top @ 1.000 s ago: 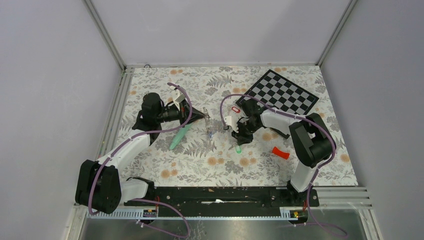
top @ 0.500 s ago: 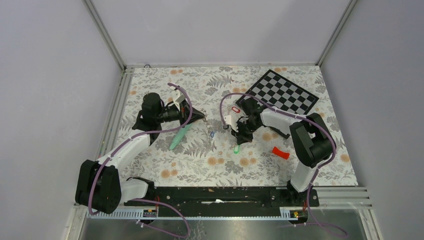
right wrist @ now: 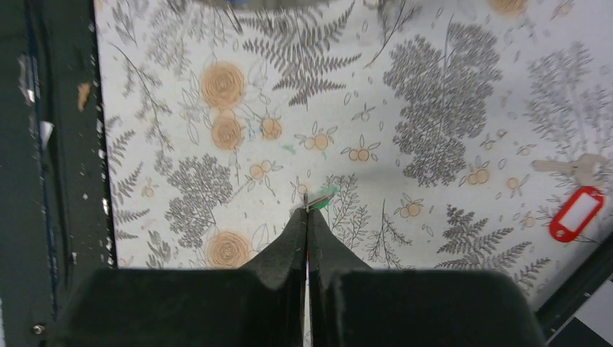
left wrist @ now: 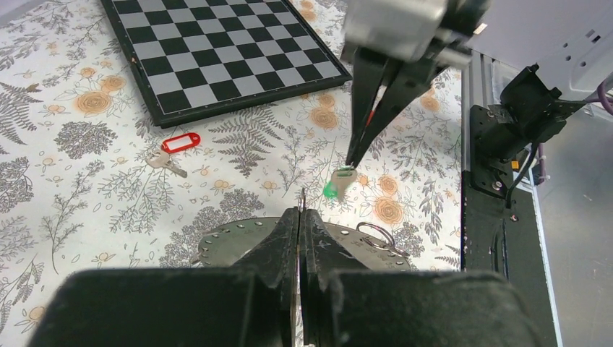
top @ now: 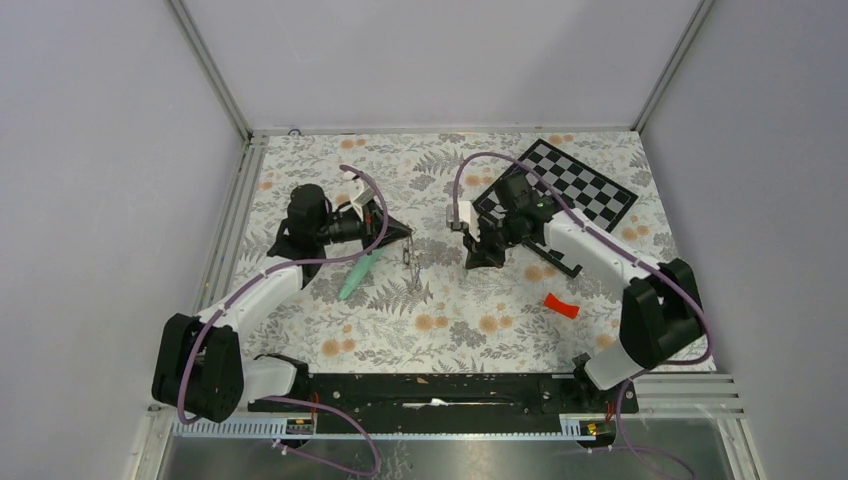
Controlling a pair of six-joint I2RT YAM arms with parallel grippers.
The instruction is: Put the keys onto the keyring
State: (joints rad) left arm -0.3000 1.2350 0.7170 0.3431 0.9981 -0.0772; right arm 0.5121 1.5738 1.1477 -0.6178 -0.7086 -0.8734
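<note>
Bright even light, soft shadows

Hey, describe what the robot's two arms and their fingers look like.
The left arm and right arm have white tube-shaped links between chunky black joints. A purple cable loops along each. The fingers are matte black and taper to narrow tips.

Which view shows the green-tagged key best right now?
Left wrist: the green-tagged key hangs in full view from the shut right end effector. Right wrist shows only a green sliver of it; top external does not show it.
</note>
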